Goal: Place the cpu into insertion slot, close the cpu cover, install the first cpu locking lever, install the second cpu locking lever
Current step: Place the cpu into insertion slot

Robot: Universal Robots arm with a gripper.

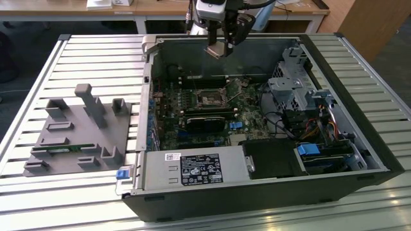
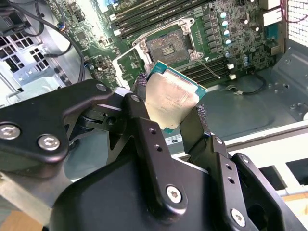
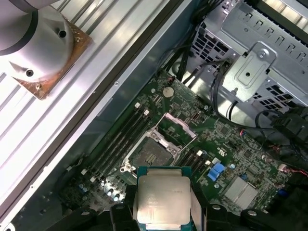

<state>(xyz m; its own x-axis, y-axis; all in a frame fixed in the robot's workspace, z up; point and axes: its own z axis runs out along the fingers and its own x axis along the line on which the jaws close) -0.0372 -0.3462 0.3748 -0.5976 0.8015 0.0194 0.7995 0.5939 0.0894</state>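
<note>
Where the slatted table [image 1: 38, 62] carried the open case [image 1: 376, 144], a grey jig [image 1: 77, 139] lay near the table's edge on the exterior view's left, close beside the case, and a wooden desk [image 1: 160, 8] stood beyond the table's far edge. Inside the case, the power supply [image 1: 192, 169] filled the near edge and the drive cage [image 1: 289, 91] lined the wall on the exterior view's right. The socket [image 1: 211, 98] sat on the green board between them, nearer the far wall. The gripper [image 1: 220, 48] hung over the case's far wall, well above the socket, with open air beneath it. Its fingers were closed on opposite edges of the cpu [image 1: 218, 50], which was tilted and touched nothing else. In the second wrist view the black fingers [image 2: 190, 130] pinched the cpu [image 2: 171, 103] from both sides, its dull metal top facing the camera. Past it, the socket [image 2: 169, 45] lay bare beside the long memory slots [image 2: 154, 14]. In the first wrist view the cpu [image 3: 162, 199] sat square-on in the gripper [image 3: 163, 202]. The socket [image 3: 150, 156] lay just beyond it, and the cover [image 3: 183, 127] stood tilted up at the socket's edge toward the drive cage [image 3: 255, 72]. That view also showed the table's slats [image 3: 96, 29] running past the case wall.
</note>
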